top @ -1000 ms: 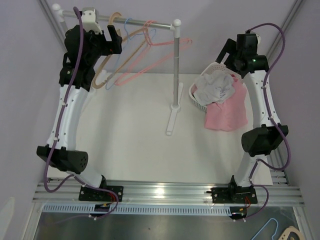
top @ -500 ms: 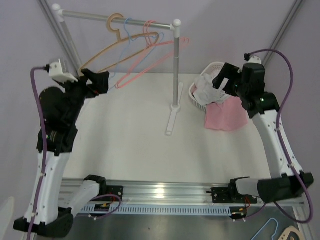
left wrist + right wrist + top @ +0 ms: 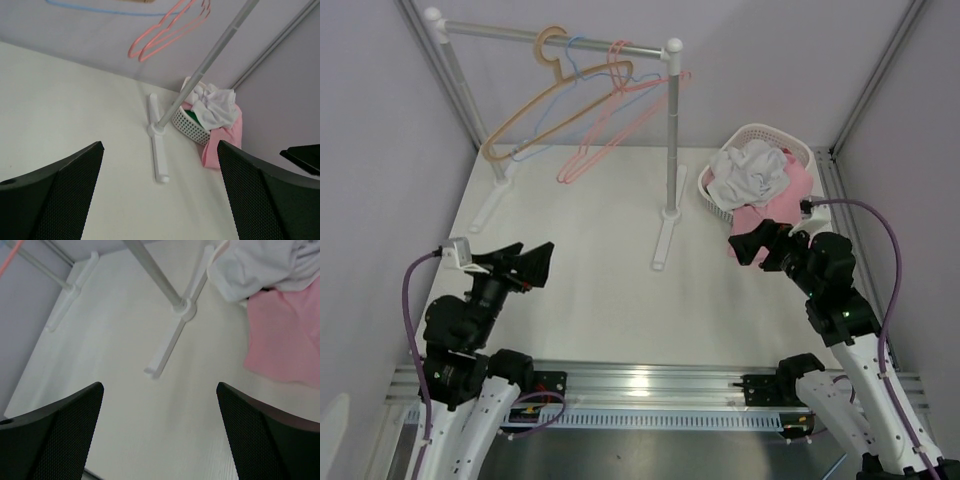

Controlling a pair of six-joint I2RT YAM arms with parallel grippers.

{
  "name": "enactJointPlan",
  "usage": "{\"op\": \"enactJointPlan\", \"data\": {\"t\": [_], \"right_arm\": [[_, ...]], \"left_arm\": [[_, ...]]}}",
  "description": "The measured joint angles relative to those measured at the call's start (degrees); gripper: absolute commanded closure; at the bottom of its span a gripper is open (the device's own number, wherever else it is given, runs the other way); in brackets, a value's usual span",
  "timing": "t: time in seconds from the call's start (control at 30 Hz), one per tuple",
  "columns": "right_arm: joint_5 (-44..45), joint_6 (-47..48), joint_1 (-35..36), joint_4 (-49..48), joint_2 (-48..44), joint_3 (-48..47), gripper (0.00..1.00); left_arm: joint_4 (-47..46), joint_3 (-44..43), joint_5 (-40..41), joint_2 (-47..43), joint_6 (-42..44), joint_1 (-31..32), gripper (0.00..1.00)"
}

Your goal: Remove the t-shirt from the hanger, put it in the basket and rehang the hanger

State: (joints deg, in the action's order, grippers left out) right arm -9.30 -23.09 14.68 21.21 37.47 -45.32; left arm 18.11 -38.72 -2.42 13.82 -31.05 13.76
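You've got every hanger bare now. The tan hanger (image 3: 560, 64), the thin blue hanger (image 3: 572, 52) and the pink hangers (image 3: 617, 50) all hook over the rail (image 3: 500, 33) between its middle and its right end, and their frames slant down to the left with no cloth on any of them. Over in the far right corner, the white shirt (image 3: 750, 172) sits crumpled on top of the basket (image 3: 760, 131). The pink shirt (image 3: 798, 182) spills over its near rim onto the table.
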Motion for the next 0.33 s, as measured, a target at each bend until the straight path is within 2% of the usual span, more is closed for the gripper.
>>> {"op": "enactJointPlan", "data": {"t": [0.13,0.33], "right_arm": [[-0.22,0.85,2.32,1.25,-0.20,1.86,0.01],[0.15,2.16,3.74,1.11,-1.55,1.99,0.00]], "left_arm": [[1.64,5.51,-1.05,-4.15,-0.15,0.00,0.00],[3.02,6.16,-1.86,-4.09,0.07,0.00,0.00]]}}
